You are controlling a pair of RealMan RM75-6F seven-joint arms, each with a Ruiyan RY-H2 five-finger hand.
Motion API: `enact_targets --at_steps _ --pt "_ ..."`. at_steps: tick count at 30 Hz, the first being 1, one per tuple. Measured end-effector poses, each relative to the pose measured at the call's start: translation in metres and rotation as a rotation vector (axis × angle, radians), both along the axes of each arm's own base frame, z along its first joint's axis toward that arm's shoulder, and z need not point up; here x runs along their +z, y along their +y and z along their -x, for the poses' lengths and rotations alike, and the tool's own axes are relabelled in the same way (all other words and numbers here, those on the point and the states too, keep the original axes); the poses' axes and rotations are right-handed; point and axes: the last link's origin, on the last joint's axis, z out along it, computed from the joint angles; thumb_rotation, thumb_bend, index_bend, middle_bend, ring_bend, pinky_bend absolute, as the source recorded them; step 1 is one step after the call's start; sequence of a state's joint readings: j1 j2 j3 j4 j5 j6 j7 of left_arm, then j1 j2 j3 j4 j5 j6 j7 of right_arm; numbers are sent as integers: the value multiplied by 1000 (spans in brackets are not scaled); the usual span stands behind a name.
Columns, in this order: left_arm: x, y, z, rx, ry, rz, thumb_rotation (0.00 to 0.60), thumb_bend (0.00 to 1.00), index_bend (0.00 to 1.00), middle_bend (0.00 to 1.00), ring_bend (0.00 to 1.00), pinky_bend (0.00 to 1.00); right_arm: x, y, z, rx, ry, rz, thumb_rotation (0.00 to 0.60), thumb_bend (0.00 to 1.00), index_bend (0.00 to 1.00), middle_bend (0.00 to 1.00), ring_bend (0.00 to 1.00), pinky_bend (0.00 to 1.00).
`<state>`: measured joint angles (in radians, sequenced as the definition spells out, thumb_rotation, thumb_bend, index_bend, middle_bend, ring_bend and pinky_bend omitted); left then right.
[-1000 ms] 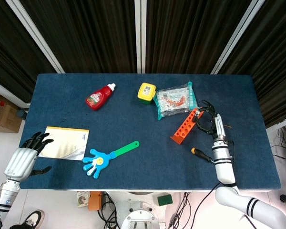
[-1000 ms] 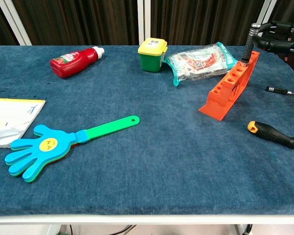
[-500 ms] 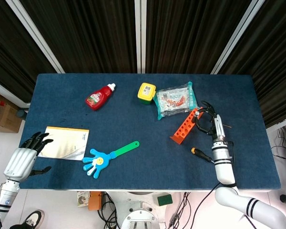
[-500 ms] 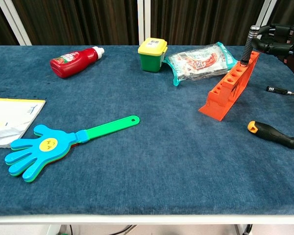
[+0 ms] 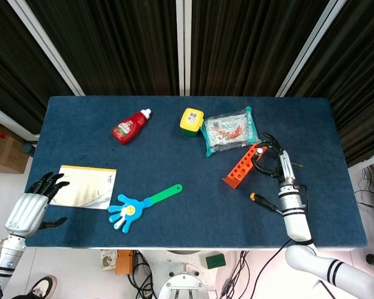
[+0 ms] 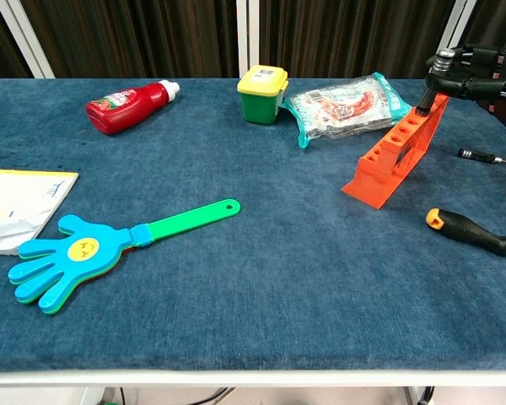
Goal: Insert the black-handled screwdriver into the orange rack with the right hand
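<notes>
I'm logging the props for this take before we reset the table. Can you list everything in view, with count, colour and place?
orange rack: 1, orange, right part of the table, sloping.
black-handled screwdriver: 1, black, standing in the rack's top end.
second screwdriver: 1, black and orange, lying near the rack on its right.
thin tool: 1, dark, lying at the right edge; kind unclear.
snack packet: 1, clear with teal edges, behind the rack.
small tub: 1, green with yellow lid, far middle.
ketchup bottle: 1, red, lying far left.
hand clapper: 1, blue and green, near left.
paper pad: 1, white and yellow, left edge.
table: 1, blue cloth.
left hand: 1, off the table's left corner, holding nothing.
right hand: 1, opening around the black-handled screwdriver.
</notes>
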<state>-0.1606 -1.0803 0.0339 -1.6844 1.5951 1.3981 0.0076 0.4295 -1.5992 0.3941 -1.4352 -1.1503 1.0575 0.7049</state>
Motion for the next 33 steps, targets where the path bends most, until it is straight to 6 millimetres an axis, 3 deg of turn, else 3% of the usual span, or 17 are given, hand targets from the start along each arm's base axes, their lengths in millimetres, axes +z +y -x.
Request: enact_targets --at_steps 4,7,11,16,20,27,30,33 --pt "0 0 0 -1 1 3 600 23 220 113 43 230 6 3 2 7 4 14 600 215 263 71 0 0" --pt "0 0 0 -2 1 1 600 22 221 113 43 230 15 8 4 22 16 38 600 208 120 48 0 0" --pt "0 0 -1 -4 1 0 600 22 220 113 43 230 36 20 7 62 59 111 600 208 22 15 0 0" --pt "-1 0 -2 -9 3 0 600 23 220 113 43 230 70 47 16 106 204 247 600 224 6 0 0 0" --pt "-1 -1 -3 -13 8 -8 600 23 220 113 43 230 88 75 32 84 458 305 600 229 1 0 0 0" --pt "4 -4 -3 -15 10 -42 600 22 220 113 43 230 93 127 58 3 988 223 600 230 0 0 0 0" --pt "7 -5 -2 -8 10 -60 600 22 220 113 43 230 93 145 62 -1 1114 146 600 232 0 0 0 0" --pt "10 -6 -2 -7 11 -75 600 23 220 114 43 230 94 165 61 3 1133 63 600 233 0 0 0 0"
